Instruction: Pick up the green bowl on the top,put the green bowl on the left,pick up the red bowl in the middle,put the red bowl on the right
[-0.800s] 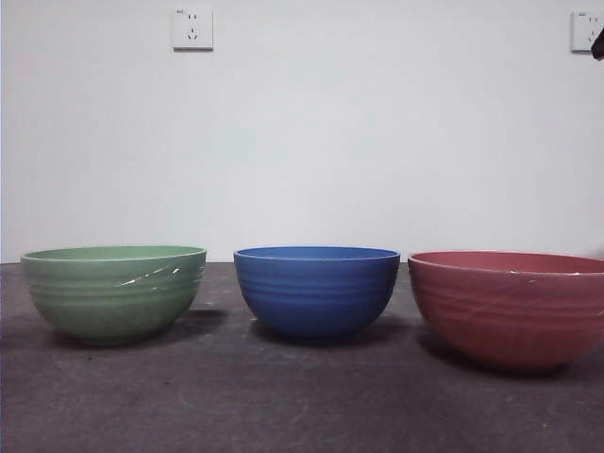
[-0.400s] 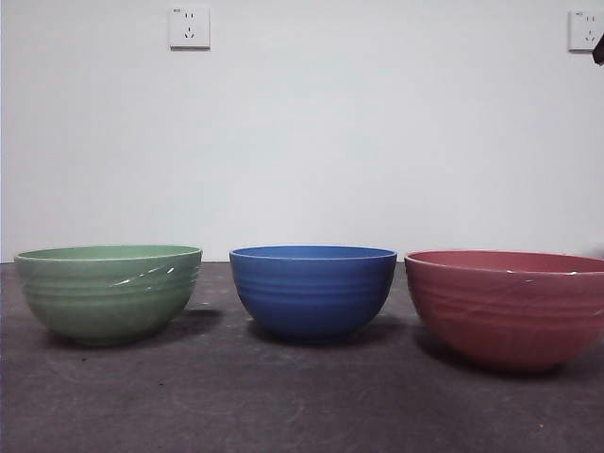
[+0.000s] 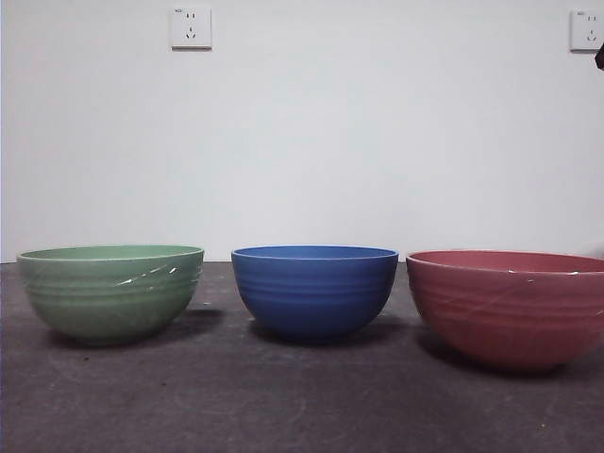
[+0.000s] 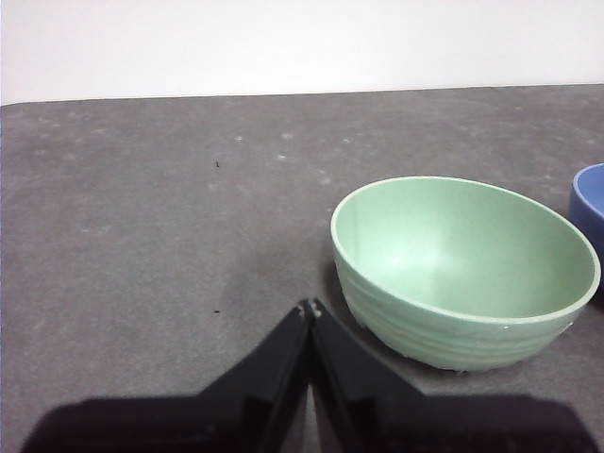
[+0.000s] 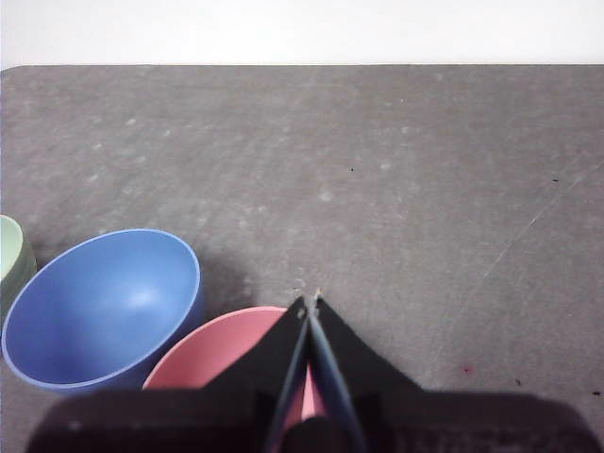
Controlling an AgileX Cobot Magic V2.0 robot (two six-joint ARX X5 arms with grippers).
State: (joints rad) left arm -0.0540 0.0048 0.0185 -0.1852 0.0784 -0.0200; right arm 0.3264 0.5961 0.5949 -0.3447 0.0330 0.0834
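Nothing among the three bowls has really moved since half a second ago; the whole front picture only sits a hair further toward 3 o'clock, bowls and wall sockets alike.

Front view: the green bowl [image 3: 110, 293] stands upright at 9 o'clock on the dark surface [image 3: 283, 406], mouth facing straight up, with faint ridges running level around its side. The blue bowl [image 3: 314, 291] stands in the middle, apart from the green one. The red bowl [image 3: 508, 307] stands at 3 o'clock, upright and mouth up too, its rim just beside the blue bowl's rim; I cannot tell whether they touch. Being round, none has a long axis. Two white sockets [image 3: 191, 27] sit on the wall near 11 and 2 o'clock. A small black tip [image 3: 599, 57] shows at the upper 3 o'clock edge.

Left wrist view: the left pincer [image 4: 310, 308] hangs above bare surface, jaws pressed together with nothing between them. The green bowl [image 4: 462, 269] lies just beside the tips, not touching, with its pale inside showing.

Right wrist view: the right pincer [image 5: 309, 302] is likewise closed tight and empty, held over the red bowl [image 5: 241, 363], whose rim shows partly hidden behind the jaws. The blue bowl [image 5: 99, 307] lies just beside the red one.
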